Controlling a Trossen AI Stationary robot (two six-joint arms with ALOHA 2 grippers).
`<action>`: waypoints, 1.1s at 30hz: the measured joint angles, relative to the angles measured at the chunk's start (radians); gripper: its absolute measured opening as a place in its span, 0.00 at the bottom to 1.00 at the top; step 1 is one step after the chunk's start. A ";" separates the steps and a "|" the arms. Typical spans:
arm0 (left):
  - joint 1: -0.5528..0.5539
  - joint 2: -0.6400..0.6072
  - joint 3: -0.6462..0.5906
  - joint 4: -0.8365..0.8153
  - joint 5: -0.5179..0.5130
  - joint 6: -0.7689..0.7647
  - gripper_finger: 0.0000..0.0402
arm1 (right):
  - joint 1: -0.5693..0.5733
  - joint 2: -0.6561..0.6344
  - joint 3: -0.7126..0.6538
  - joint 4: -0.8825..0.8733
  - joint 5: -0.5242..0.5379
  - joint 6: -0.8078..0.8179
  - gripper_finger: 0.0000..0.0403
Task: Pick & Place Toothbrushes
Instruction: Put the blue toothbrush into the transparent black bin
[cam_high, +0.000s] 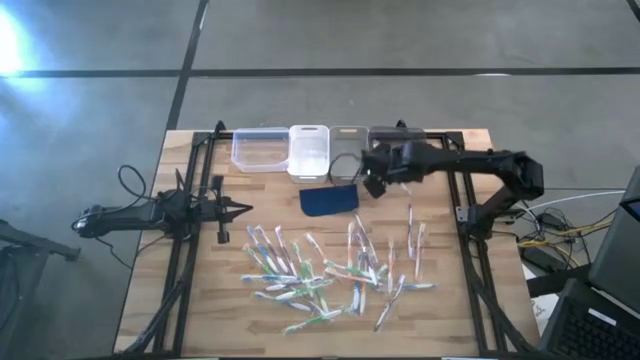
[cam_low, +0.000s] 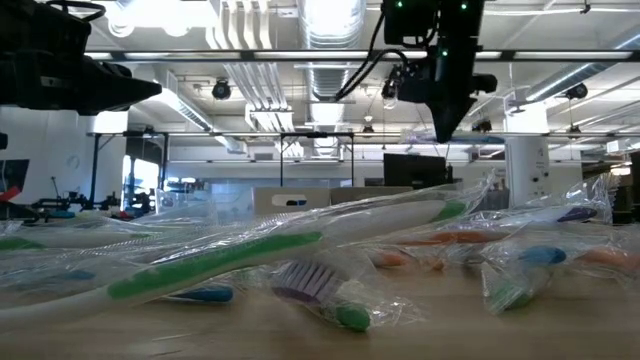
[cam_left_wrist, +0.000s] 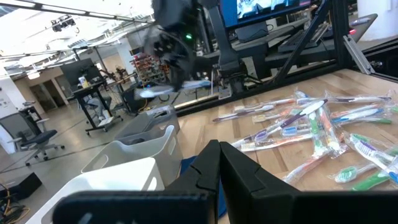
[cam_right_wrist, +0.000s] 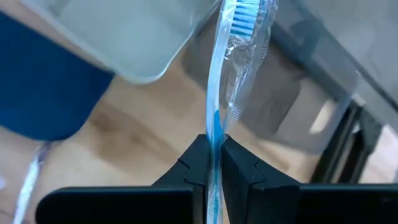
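Here our right hand (cam_right_wrist: 213, 163) pinches a blue toothbrush (cam_right_wrist: 219, 87) above the bins (cam_high: 309, 150); our left hand (cam_left_wrist: 219, 163), pressed together, waits over the desk (cam_high: 195, 300).

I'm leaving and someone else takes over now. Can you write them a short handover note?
Right tool: shut on a blue toothbrush, held above the far-side bins beside the blue pad.
Left tool: shut, empty, waiting at the table's left side.
Toothbrushes: most lie scattered in wrappers on the near half of the table.
Done: one picked up; no toothbrush shows in the bins.
Left: drop this one, then move the rest.
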 joint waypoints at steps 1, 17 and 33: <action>0.000 0.000 0.000 0.000 0.000 0.000 0.03 | -0.021 0.000 0.014 -0.004 0.000 -0.036 0.05; -0.001 0.000 0.000 0.000 0.000 0.000 0.03 | -0.237 0.011 0.033 0.004 -0.007 -0.591 0.04; 0.000 0.000 0.000 0.000 0.000 0.000 0.03 | -0.390 0.098 0.029 0.152 -0.071 -0.756 0.04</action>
